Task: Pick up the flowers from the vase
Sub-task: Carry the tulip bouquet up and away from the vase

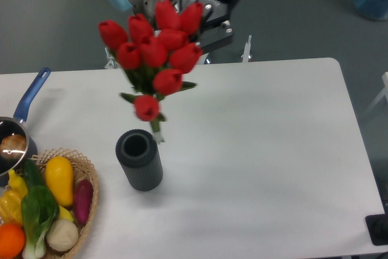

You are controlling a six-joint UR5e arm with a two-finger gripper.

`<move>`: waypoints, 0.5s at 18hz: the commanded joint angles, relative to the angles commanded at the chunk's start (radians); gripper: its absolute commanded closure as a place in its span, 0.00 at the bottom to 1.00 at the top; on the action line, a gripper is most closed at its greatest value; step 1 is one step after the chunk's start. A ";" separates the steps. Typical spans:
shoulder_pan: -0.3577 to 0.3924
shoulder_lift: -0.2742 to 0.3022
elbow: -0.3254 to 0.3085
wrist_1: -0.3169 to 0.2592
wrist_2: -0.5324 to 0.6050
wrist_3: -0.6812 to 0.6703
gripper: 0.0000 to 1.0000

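The flowers point(156, 50), a bunch of red tulip buds with green stems and leaves, hang in the air above the table, clear of the vase. Their stem ends reach down to just above and right of the vase mouth. The vase point(139, 159), dark grey and ribbed, stands upright and empty on the white table. My gripper point(197, 25) is at the top of the view behind the buds, shut on the flowers; its fingers are mostly hidden by the buds.
A wicker basket point(82, 164) with colourful vegetables stands at the front left, close to the vase. A blue-handled steel saucepan point(23, 113) sits at the left edge. The white table point(267, 150) stretches to the right.
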 joint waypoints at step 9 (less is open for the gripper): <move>0.020 -0.113 -0.009 -0.005 0.350 0.223 0.90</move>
